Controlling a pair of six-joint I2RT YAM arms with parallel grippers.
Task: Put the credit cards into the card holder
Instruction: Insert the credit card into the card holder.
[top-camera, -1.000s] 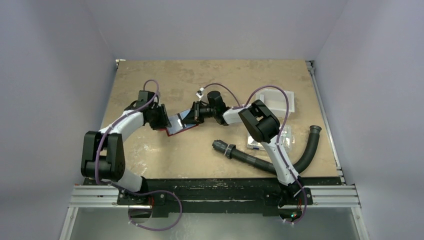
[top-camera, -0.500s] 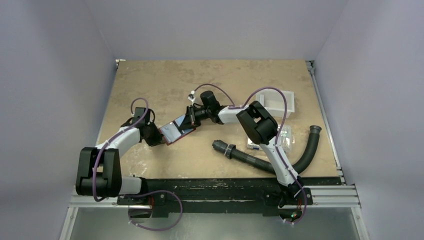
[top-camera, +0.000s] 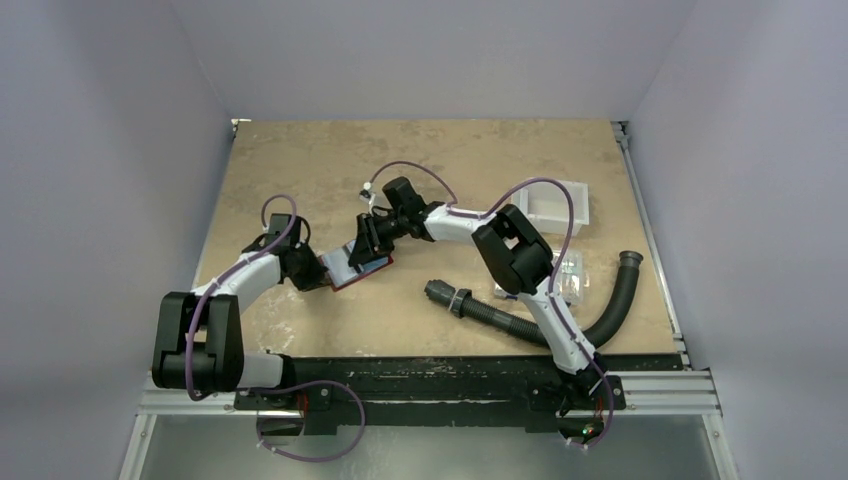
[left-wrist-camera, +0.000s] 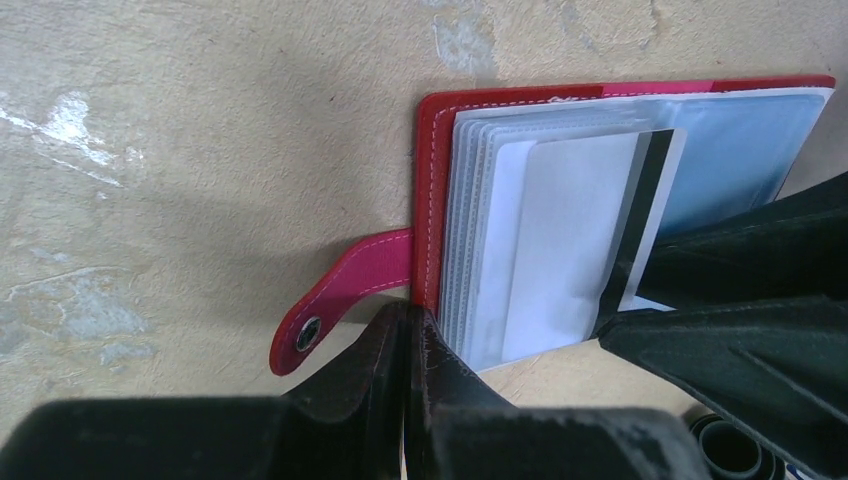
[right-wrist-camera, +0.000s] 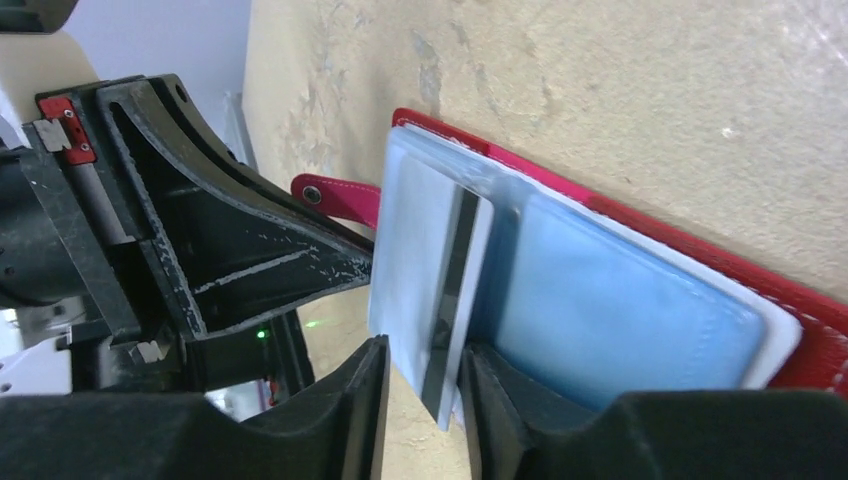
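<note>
Card partly seated in the open red holder, both arms at it.
The card holder lay open on the table, left of centre, its clear sleeves fanned upward. The left gripper was closed, pinching the holder's near edge just beside the closing tab. A pale credit card with a black stripe sat partly inside one sleeve. The right gripper straddled the card's exposed edge, jaws slightly parted; could not tell whether either pad touched it.
</note>
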